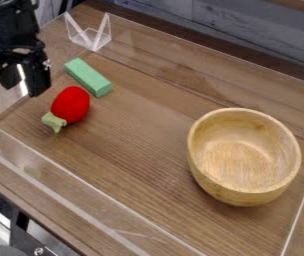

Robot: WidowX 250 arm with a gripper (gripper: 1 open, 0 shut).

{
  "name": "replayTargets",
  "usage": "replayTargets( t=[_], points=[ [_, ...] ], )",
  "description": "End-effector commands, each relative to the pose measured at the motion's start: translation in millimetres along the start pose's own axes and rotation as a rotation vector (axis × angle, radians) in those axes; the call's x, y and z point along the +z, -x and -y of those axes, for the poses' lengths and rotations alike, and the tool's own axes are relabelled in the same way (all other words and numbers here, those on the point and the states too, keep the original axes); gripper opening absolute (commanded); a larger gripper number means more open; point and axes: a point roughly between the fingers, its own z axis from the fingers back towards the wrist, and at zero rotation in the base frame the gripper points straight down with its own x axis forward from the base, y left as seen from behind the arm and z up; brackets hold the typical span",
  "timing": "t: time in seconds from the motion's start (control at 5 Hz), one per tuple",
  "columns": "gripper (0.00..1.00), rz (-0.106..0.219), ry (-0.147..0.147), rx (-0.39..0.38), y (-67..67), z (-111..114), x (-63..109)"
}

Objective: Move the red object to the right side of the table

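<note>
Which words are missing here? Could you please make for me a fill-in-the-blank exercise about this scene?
1. The toy fruit is coloured ____.
2. The big round container on the table is a ____.
3. The small block beside the toy fruit has the colour ____.
4. The fingers of the gripper are not shut but ____.

Missing words: red; bowl; green; open
</note>
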Motion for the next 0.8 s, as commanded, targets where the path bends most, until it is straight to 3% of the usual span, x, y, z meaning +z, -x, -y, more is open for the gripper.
replayTargets(
  t=[0.0, 0.2, 0.6],
  points=[
    [1.00, 0.032, 0.002, 0.032, -4.5, 10, -7.2],
    [1.00, 0.041, 0.015, 0.054, -10.4, 22, -20.4],
    [1.00, 0.082, 0.022, -0.031, -12.0, 40, -25.6]
  ],
)
